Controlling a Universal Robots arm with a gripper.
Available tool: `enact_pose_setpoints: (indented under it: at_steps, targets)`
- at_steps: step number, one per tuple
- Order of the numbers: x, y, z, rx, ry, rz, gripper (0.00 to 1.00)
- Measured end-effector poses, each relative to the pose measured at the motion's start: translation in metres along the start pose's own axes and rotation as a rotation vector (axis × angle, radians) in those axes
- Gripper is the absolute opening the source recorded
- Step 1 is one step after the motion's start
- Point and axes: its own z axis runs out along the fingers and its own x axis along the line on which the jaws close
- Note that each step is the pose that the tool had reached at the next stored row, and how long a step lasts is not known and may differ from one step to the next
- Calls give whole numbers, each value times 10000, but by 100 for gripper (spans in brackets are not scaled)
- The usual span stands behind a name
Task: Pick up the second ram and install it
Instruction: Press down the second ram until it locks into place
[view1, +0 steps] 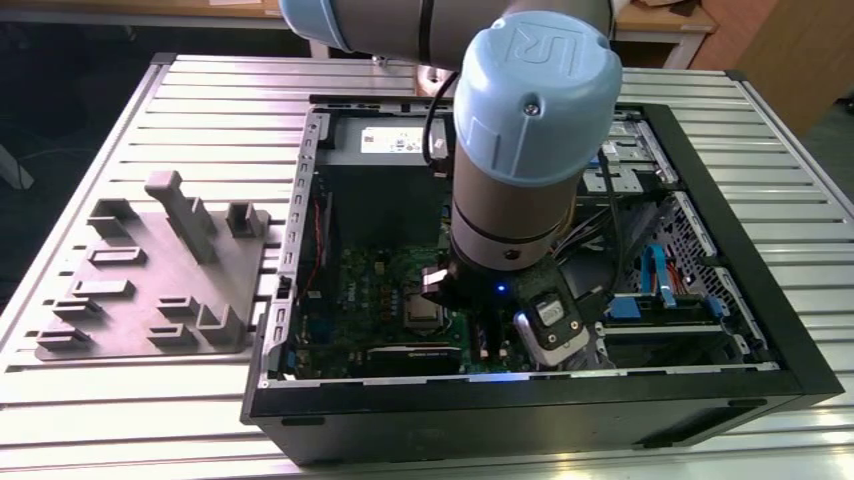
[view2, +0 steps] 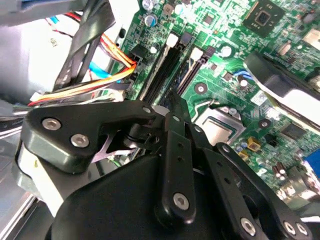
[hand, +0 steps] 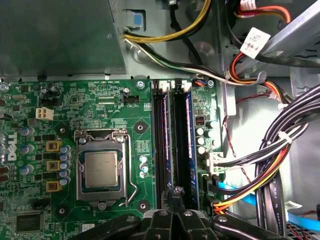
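Two long dark blue-green ram strips stand side by side in the motherboard's slots, one (hand: 167, 135) nearer the CPU socket (hand: 101, 168) and one (hand: 188, 135) nearer the cables. I cannot tell which of them is the second ram. My gripper (hand: 176, 196) is shut, its black fingertips together just above the near end of the slots, closest to the strip by the socket. In the second wrist view the gripper (view2: 173, 101) points at the same slot ends (view2: 186, 75). In the exterior view the arm (view1: 534, 110) reaches down into the open computer case.
The green motherboard (view1: 358, 290) lies on the floor of the black case (view1: 534, 410). Bundles of black, orange and yellow cables (hand: 270, 165) crowd the side of the slots away from the socket. A grey moulded tray (view1: 147, 290) sits on the slatted table at the exterior view's left.
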Motion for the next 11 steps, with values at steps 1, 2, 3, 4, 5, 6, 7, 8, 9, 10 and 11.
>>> enact_pose_setpoints:
  at_steps: [1,2,3,4,5,6,7,8,9,10,11]
  targets:
    - [-5,8,-71,8,1,0,7]
    - [-8,13,-114,8,1,-1,7]
    - [-10,17,-145,11,2,-1,7]
    - [-11,18,-154,10,2,-1,7]
    - [-11,18,-154,8,2,-1,7]
    - [-11,18,-154,7,1,0,7]
    - [-11,18,-155,7,1,-1,7]
    - [-11,20,-156,6,2,-1,7]
    - [-11,26,-156,7,3,-1,7]
    - [-10,38,-153,4,3,0,7]
    - [-8,55,-150,3,2,0,7]
